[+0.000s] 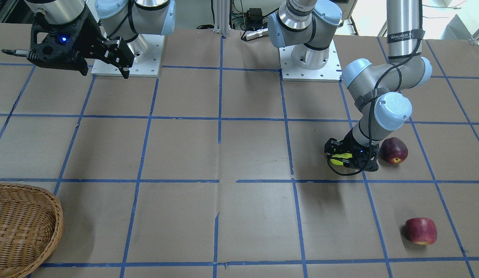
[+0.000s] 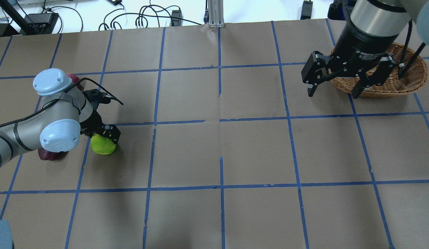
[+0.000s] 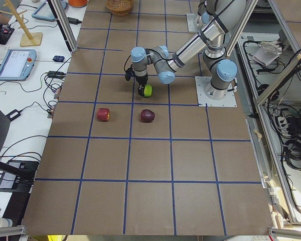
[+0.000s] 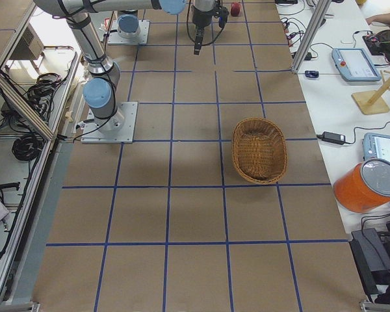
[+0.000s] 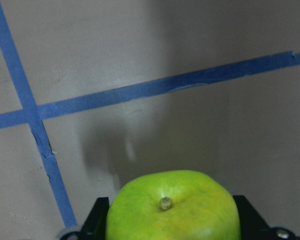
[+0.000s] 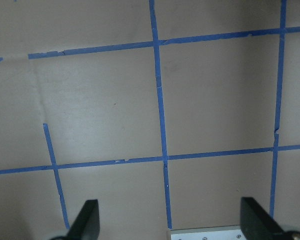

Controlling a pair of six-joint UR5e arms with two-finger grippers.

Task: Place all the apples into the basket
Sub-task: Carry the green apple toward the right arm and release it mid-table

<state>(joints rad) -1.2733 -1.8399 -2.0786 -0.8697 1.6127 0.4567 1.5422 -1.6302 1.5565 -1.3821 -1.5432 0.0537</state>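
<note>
My left gripper (image 2: 106, 136) is shut on the yellow-green apple (image 2: 103, 145), low over the table at the left. In the left wrist view the apple (image 5: 172, 210) sits between the two fingers (image 5: 99, 217). The dark maroon apple (image 1: 394, 150) lies just beside that gripper. In the overhead view the maroon apple (image 2: 50, 155) is partly hidden under the left arm. The dull red apple (image 1: 421, 231) lies farther out near the table's edge. My right gripper (image 2: 335, 90) is open and empty, hanging in the air beside the wicker basket (image 2: 418, 81), which holds nothing I can see.
The two arm base plates (image 1: 127, 58) (image 1: 308, 61) are bolted on the robot's side. The basket also shows in the right side view (image 4: 235, 153). Off the table there stand an orange container (image 4: 367, 185) and a tablet (image 4: 354, 63).
</note>
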